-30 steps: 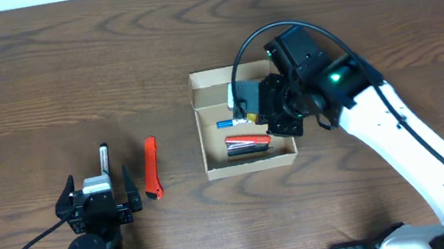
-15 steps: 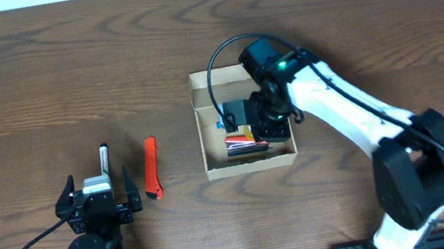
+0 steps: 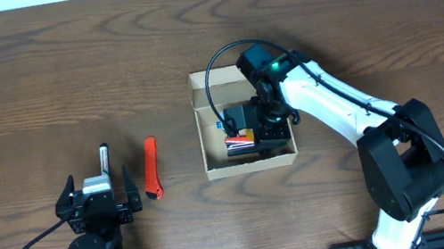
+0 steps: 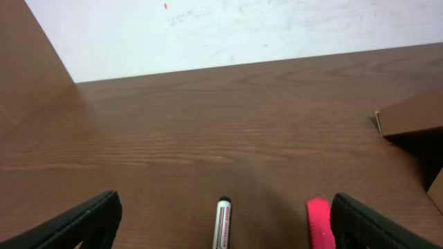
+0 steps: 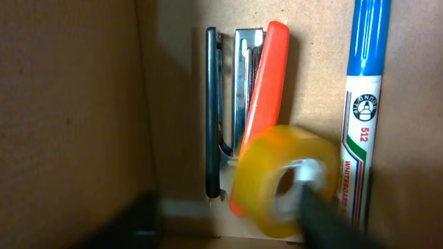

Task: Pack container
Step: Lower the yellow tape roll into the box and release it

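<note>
The container (image 3: 247, 166), a tan cardboard box with its flap (image 3: 224, 83) up at the far side, sits mid-table. My right gripper (image 3: 252, 128) reaches down inside it. In the right wrist view its jaws (image 5: 232, 221) stand wide apart and a yellow tape roll (image 5: 277, 187) lies loose by the right finger (image 5: 325, 221). A blue whiteboard marker (image 5: 363, 104) and an orange and black stapler (image 5: 213, 117) lie on the container's floor. My left gripper (image 3: 96, 193) rests open near the front edge, holding nothing.
A black-capped whiteboard marker (image 3: 104, 158) (image 4: 223, 225) and a red pen-like tool (image 3: 152, 166) (image 4: 320, 223) lie on the wooden table just ahead of the left gripper (image 4: 232, 211). The container's corner (image 4: 412, 117) shows at the right of the left wrist view.
My right arm moved down into the container, and its jaws went from shut to open, letting go of the tape roll. The left arm stayed still.
</note>
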Robot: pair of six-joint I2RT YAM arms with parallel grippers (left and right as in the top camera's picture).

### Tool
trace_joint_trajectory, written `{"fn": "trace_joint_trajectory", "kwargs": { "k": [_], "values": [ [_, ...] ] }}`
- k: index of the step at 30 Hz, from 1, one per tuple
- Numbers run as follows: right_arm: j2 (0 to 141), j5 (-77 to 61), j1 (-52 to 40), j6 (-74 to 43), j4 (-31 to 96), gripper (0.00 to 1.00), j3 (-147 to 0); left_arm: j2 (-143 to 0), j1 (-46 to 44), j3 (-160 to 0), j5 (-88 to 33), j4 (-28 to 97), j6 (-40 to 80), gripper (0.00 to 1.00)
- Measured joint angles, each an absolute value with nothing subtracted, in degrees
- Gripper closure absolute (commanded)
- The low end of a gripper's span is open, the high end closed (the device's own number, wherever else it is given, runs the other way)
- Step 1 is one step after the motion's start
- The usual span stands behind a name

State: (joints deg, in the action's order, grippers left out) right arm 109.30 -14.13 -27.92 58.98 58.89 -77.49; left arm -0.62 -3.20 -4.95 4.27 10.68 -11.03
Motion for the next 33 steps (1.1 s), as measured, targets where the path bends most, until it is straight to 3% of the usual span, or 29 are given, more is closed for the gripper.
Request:
{"fn": "trace_joint_trajectory", "kwargs": {
  "k": [5,13,22,33],
  "values": [
    [109.3,-14.4,-27.9,58.8,58.8,0.14,-77.5,-0.6,-3.2,-5.0,4.3,10.7,-11.0,0.05],
    [108.0,-19.3,-27.9,58.3,60.7,0.05,-78.3,-0.6,-3.2,-5.0,4.3,10.7,-11.0,0.04],
    [90.8,-21.5,-27.7,52.3,63.8,0.01,-82.3,-0.6,-3.2,-4.7,5.1,9.6,-10.6,0.05],
    [78.7,-22.3,-14.4,38.8,64.4,0.01,-82.9,-5.7,-3.2,-10.8,5.1,11.4,10.4,0.04]
  ]
}}
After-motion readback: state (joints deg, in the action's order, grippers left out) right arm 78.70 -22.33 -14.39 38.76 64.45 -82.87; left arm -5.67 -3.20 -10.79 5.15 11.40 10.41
